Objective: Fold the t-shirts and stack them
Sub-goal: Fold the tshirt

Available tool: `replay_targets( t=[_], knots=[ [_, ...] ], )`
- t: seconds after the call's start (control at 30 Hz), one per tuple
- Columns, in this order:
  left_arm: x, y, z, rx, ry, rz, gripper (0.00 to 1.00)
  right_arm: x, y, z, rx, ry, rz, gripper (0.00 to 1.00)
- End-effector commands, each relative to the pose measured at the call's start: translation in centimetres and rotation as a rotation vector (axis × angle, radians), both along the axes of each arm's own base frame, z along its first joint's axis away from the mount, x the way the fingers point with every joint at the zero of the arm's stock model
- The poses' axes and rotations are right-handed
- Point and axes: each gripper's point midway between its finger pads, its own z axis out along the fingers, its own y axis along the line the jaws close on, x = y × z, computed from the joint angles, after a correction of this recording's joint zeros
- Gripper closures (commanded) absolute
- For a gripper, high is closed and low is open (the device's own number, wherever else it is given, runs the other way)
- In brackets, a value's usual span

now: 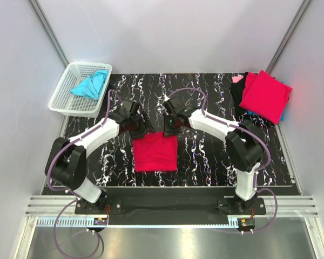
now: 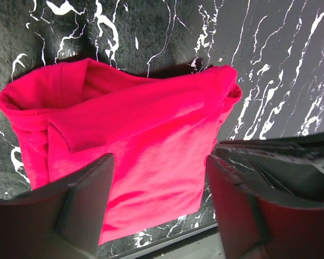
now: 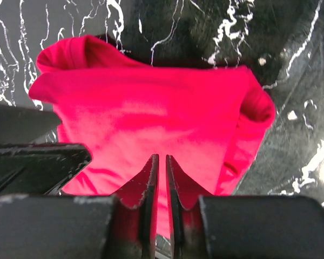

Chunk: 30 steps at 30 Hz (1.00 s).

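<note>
A crimson red t-shirt [image 1: 155, 152] lies folded into a rough square on the black marbled table [image 1: 205, 156], in the middle between the arms. My left gripper [image 1: 145, 128] hovers over its far left corner with its jaws wide open and empty; the left wrist view shows the shirt [image 2: 135, 145] below the left gripper [image 2: 159, 189]. My right gripper [image 1: 170, 128] is over the far right corner, shut with nothing visibly held; the right wrist view shows the shirt [image 3: 151, 118] beneath the right gripper [image 3: 159, 162]. A turquoise t-shirt [image 1: 90, 84] lies crumpled in the basket.
The white lattice basket [image 1: 67, 97] stands at the back left, on the table's corner. A stack of folded shirts [image 1: 265, 95], red on top with blue, black and pink beneath, sits at the back right. Enclosure walls stand on both sides.
</note>
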Motion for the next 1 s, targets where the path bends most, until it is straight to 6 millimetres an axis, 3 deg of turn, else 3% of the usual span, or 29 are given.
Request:
replay_targets(
  t=[0.0,0.17,0.47,0.6,0.73,0.97],
  knots=[
    [1.6,-1.1,1.9,-0.065,-0.045,-0.012,0.36,1.2,0.9,-0.2,-0.008,-0.032,0.032,0.83],
    [1.9,-1.4,0.6,-0.062,-0.013,-0.010,0.57,1.5,1.3,-1.6,-0.023,-0.018,0.043,0.83],
    [1.8,-0.8,-0.7,-0.028,0.001,-0.003,0.55,2.1,1.3,-2.5,-0.044,-0.021,0.045,0.83],
    [1.9,0.3,-2.5,0.049,0.024,0.020,0.54,2.4,1.2,-2.7,-0.049,-0.024,0.041,0.83],
    [1.6,3.0,-5.3,0.208,0.080,0.072,0.54,2.7,0.9,-3.0,-0.053,-0.022,0.039,0.83],
    [2.4,5.0,-7.6,0.328,0.111,0.118,0.53,2.3,0.1,-4.6,-0.083,0.003,0.034,0.83]
  ],
)
